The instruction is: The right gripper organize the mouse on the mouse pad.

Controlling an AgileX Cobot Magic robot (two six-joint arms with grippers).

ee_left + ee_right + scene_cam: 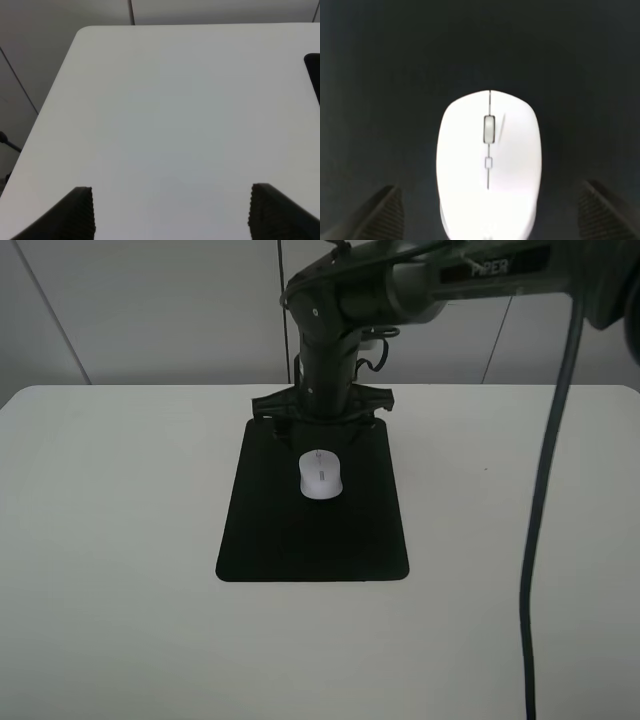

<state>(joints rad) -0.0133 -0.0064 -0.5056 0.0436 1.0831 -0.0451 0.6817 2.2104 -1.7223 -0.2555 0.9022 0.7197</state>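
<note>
Currently the mouse point(321, 475) sits on the mouse pad's point(300, 540) far half, right gripper point(322, 422) wide open, empty, flanking it without contact; it looks light, rigid and slick, so pinch the side walls mid-body.

**High view:** set above the near side of the table point(120, 540) and tilted down toward the far wall. It is distant enough to take in the whole mouse pad point(300, 540) and the mouse point(321, 476).

**Right wrist view:** close over the mouse pad, facing down past the right gripper point(490, 220). The mouse fills mid-frame, and both things also appear in the high view.

**Left wrist view:** looks past the left gripper point(170, 215) across bare tabletop to a rounded table corner. It shares only the table and a sliver of mouse pad with the high view.
</note>
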